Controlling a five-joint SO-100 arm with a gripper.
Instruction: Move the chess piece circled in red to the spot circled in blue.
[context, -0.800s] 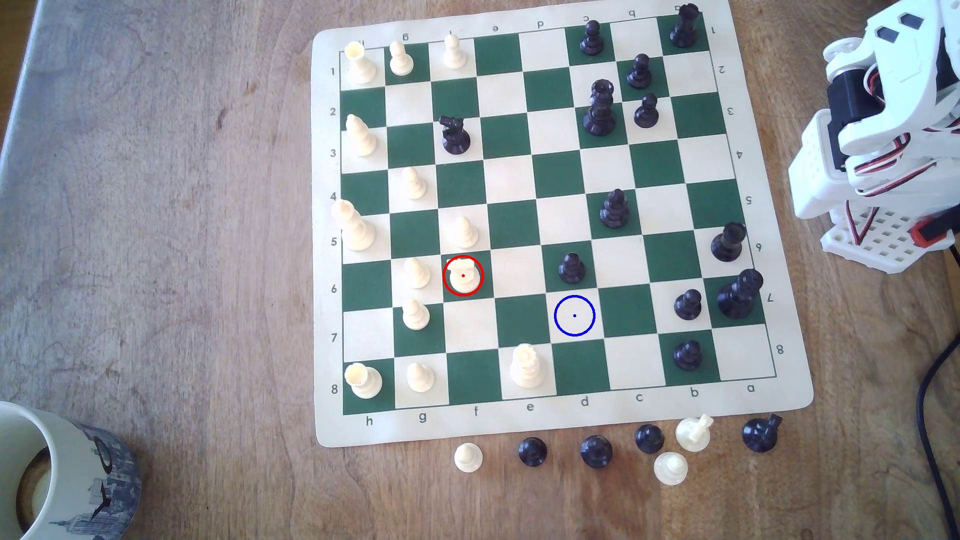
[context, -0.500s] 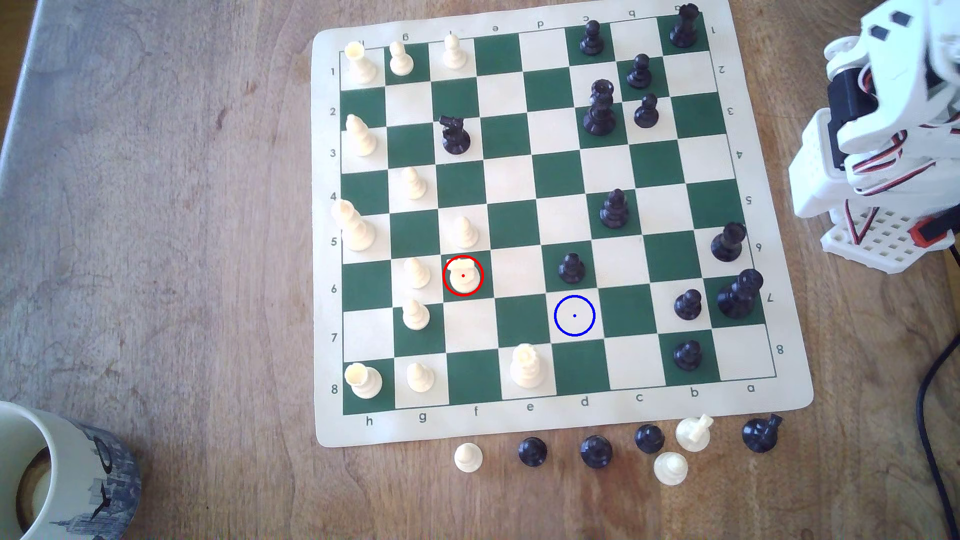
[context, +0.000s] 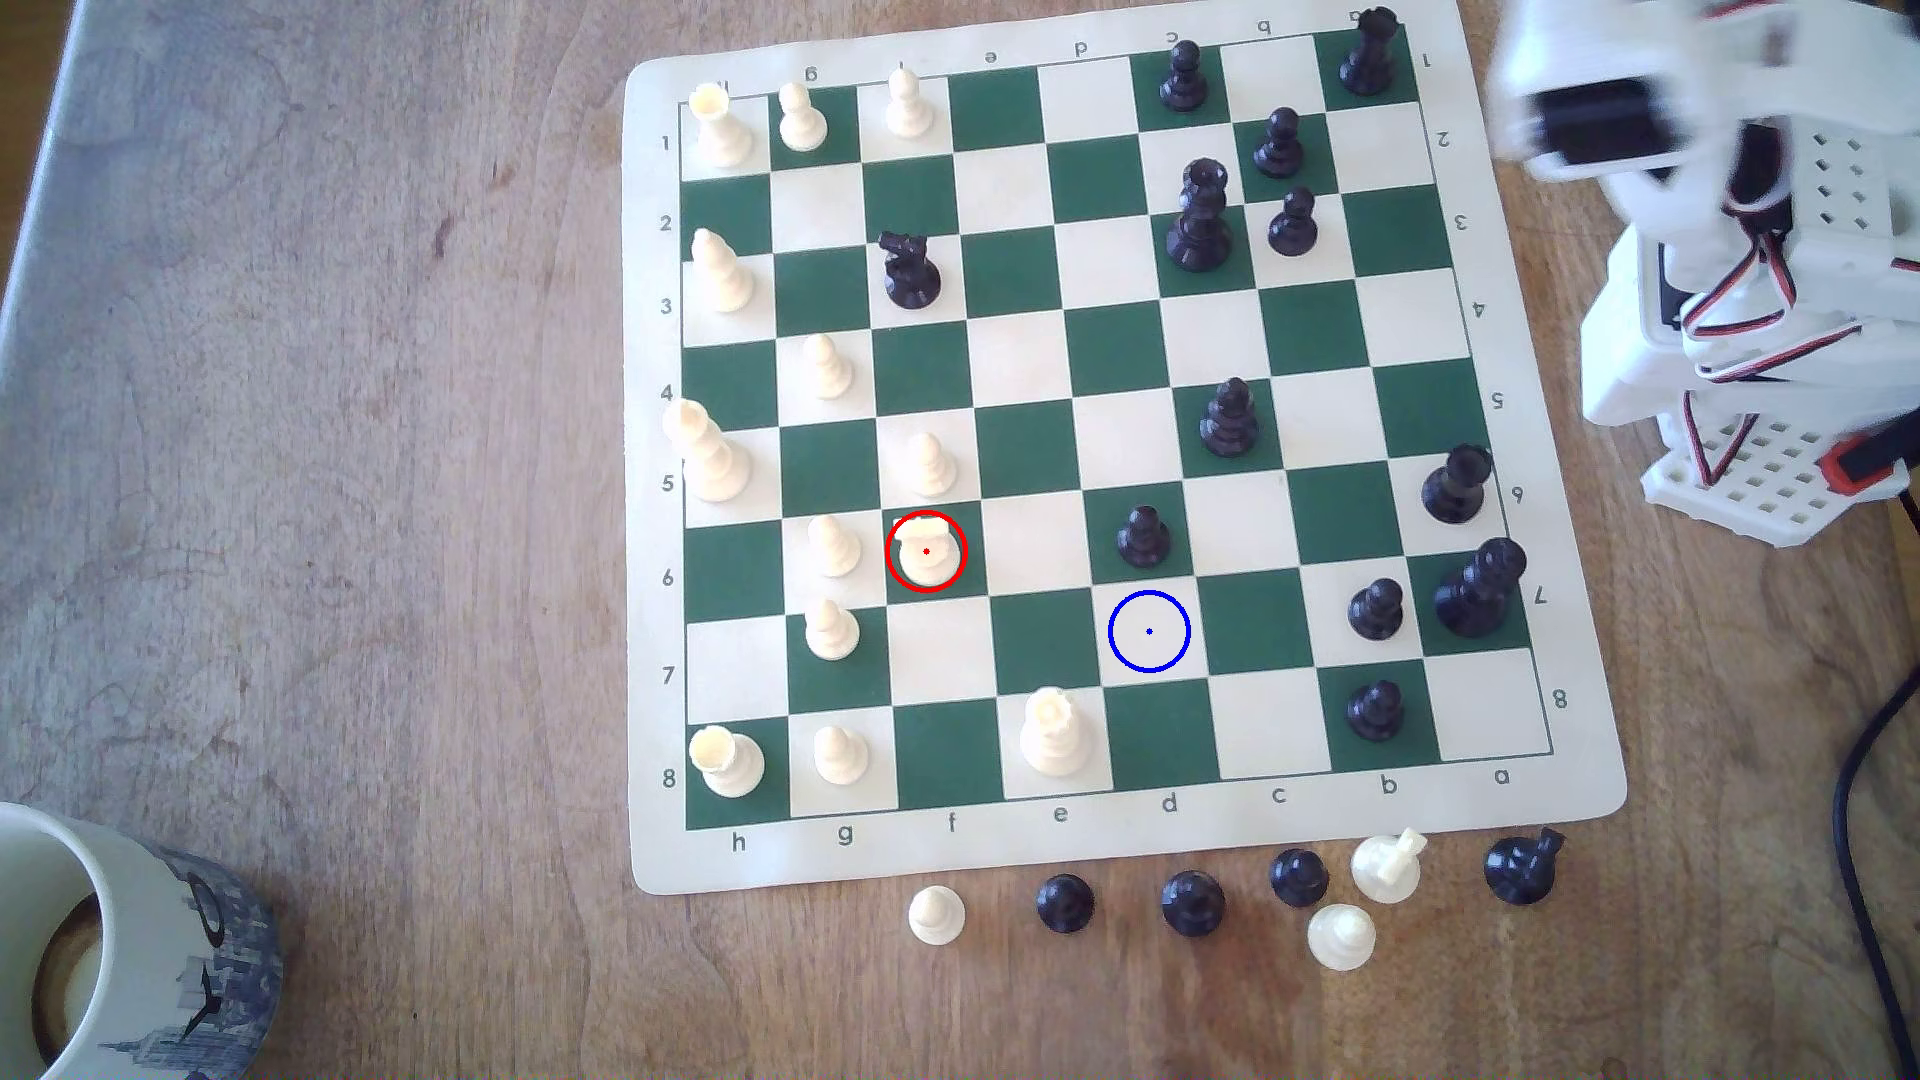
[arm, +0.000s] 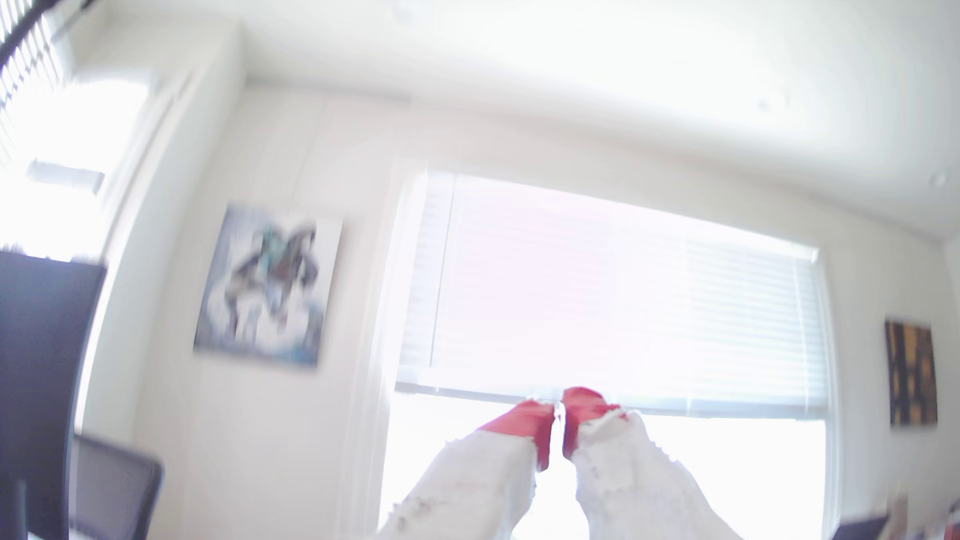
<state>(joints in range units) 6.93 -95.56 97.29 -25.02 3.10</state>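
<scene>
The chess piece circled in red (context: 926, 551) is a small cream piece with a blocky head, standing on a green square at the exterior view's left-centre. The spot circled in blue (context: 1149, 631) is a bare cream square two columns to the exterior view's right and one row nearer the front. My white arm (context: 1704, 208) is off the board at the exterior view's upper right, blurred by motion and far from both. In the wrist view my gripper (arm: 558, 410) points up at a bright window, its red-tipped fingers (arm: 524, 420) shut with nothing between them.
The green and cream chess mat (context: 1579, 810) holds several cream pieces on the exterior view's left and black ones on its right. A black pawn (context: 1143, 537) stands just behind the blue ring. Captured pieces (context: 1193, 903) line the front. A mug (context: 114, 935) sits at lower left.
The arm's upper part has swung toward the exterior view's left, now blurred near the board's top right corner. No chess piece has moved.
</scene>
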